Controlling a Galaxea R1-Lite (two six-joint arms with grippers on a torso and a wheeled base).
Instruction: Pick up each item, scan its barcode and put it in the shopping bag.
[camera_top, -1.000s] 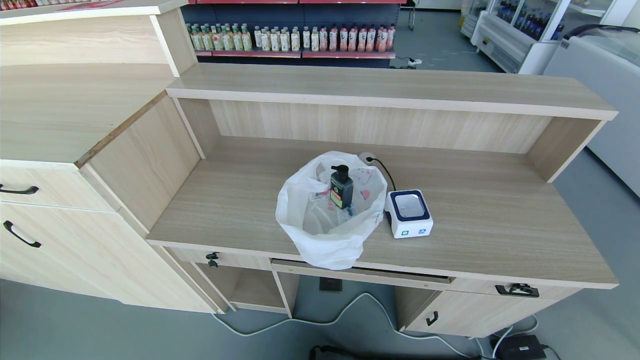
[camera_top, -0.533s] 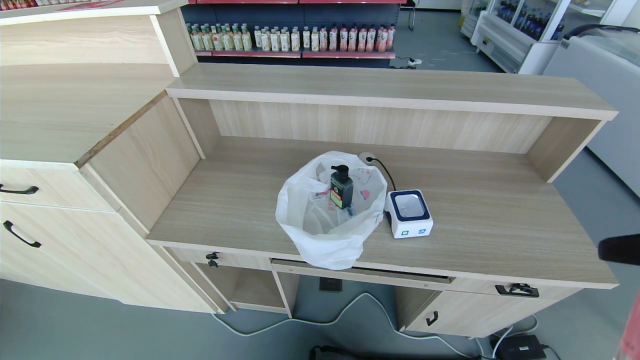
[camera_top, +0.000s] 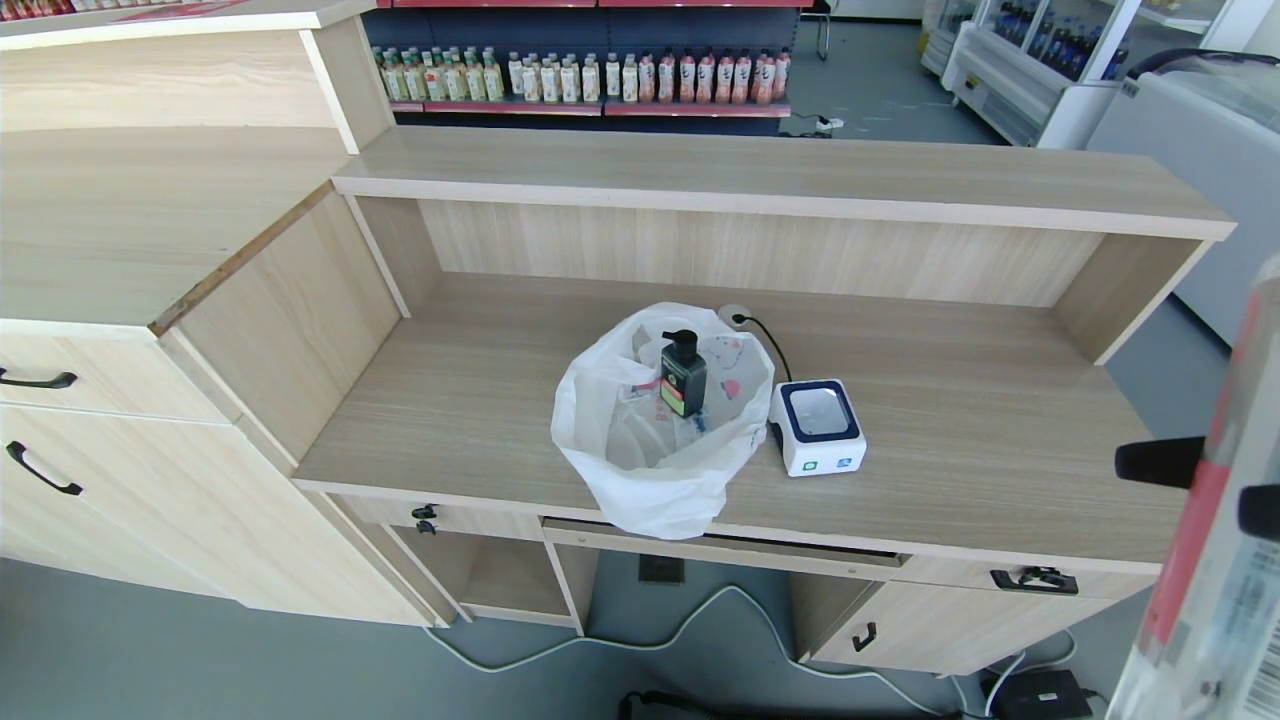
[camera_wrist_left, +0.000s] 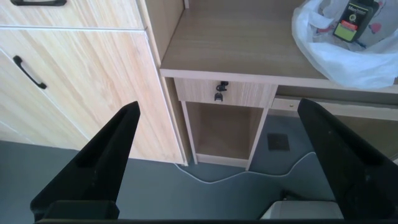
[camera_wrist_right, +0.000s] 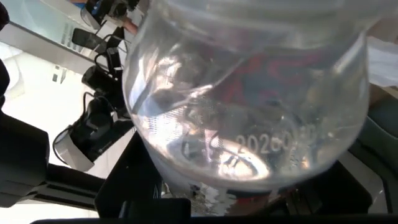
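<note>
Clenched on a clear bottle (camera_top: 1195, 560): the fingers (camera_top: 1158, 462) of the right gripper (camera_top: 1205, 487), one black finger on either side of it, at the right edge of the head view, off the near right corner of the tabletop (camera_top: 1000, 430). Held leaning and very close to the head camera, cut off by the picture's edge at the bottom and right. A red band runs down its side and a pale printed panel sits lower down; cap not to be made out. From the right wrist, the clear bottle (camera_wrist_right: 249, 112) seen base-on, rounded, with stamped digits, ringed by dark blurred shapes that cannot be sorted into fingers.

Released and spread wide, with nothing between them: the fingers (camera_wrist_left: 93, 168) of the left gripper (camera_wrist_left: 217, 106), well above the level of the tabletop's front edge, above grey floor (camera_wrist_left: 124, 199). Beyond them, an open cubby (camera_wrist_left: 221, 130) under a small drawer (camera_wrist_left: 249, 93) with a dark lock or key, too small to tell which.

Farther out, on the middle of the tabletop: a white shopping bag (camera_top: 650, 480), mouth open, near side sagging over the front edge. Upright inside it, a dark pump bottle (camera_top: 684, 375) with a red and green label, lower part hidden by the bag's folds. Something pale deeper in the bag, too crumpled to name. Just beside the bag on its right — touching or barely apart, cannot tell — a white barcode scanner (camera_top: 817, 425), dark-framed window facing up. Behind it, a black cable (camera_top: 768, 340) curving to a round port at the back of the tabletop.
</note>
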